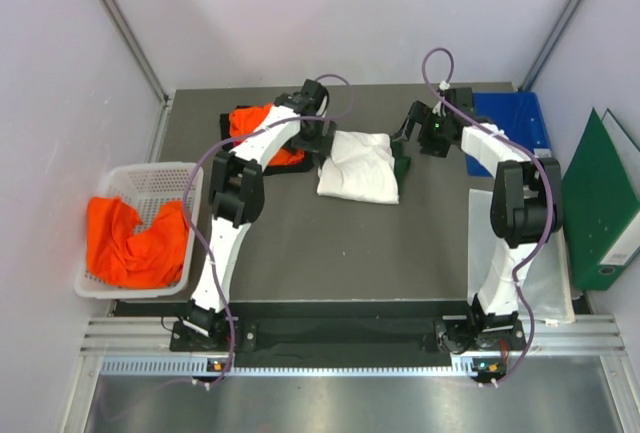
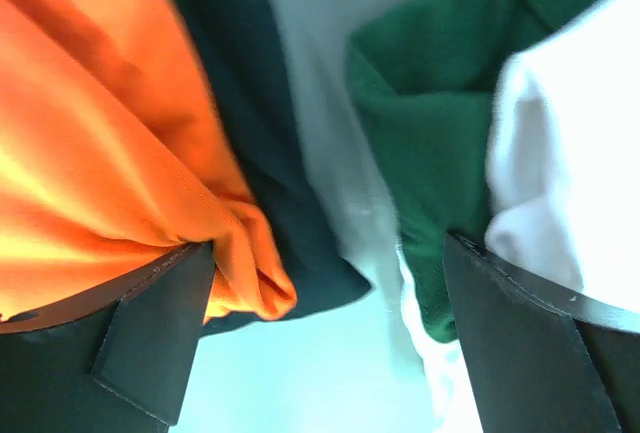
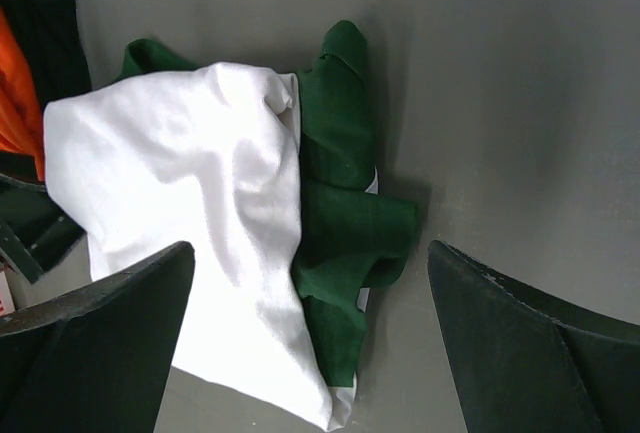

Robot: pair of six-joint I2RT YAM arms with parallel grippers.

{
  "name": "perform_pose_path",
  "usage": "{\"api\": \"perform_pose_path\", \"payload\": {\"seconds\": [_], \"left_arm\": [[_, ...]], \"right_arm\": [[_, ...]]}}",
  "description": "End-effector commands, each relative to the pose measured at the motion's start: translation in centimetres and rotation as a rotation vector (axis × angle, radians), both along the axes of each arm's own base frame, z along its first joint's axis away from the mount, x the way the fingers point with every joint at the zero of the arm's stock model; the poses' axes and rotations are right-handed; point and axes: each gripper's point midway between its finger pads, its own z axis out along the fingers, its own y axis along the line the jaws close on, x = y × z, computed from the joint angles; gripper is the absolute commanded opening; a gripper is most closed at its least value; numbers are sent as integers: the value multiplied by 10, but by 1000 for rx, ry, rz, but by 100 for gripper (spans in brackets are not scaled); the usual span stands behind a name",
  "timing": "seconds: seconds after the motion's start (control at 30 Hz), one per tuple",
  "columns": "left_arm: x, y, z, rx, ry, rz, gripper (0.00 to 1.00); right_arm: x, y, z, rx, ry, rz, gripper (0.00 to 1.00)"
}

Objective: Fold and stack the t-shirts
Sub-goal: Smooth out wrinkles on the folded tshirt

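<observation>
Black fingers of the left end effector (image 2: 325, 253) fill the near edge of its wrist view. They are spread wide with nothing clamped between them. An orange shirt (image 2: 100, 153) bunches against one finger, and the white shirt (image 2: 430, 113) with green sleeves against the other. That white shirt lies roughly folded at the back middle of the desk (image 1: 330, 253), just beside the orange one. The right end effector (image 3: 310, 253) hovers over it, fully spread and empty. Such light, limp cloth will likely sag and unfold when lifted, so a doubled edge or corner looks the best place to pinch.
</observation>
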Motion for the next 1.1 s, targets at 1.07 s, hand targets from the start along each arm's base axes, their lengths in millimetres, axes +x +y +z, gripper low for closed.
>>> {"api": "perform_pose_path", "payload": {"seconds": [1.07], "left_arm": [[-15, -43, 75, -382, -64, -9, 99]], "right_arm": [[6, 2, 17, 33, -46, 12, 100]]}}
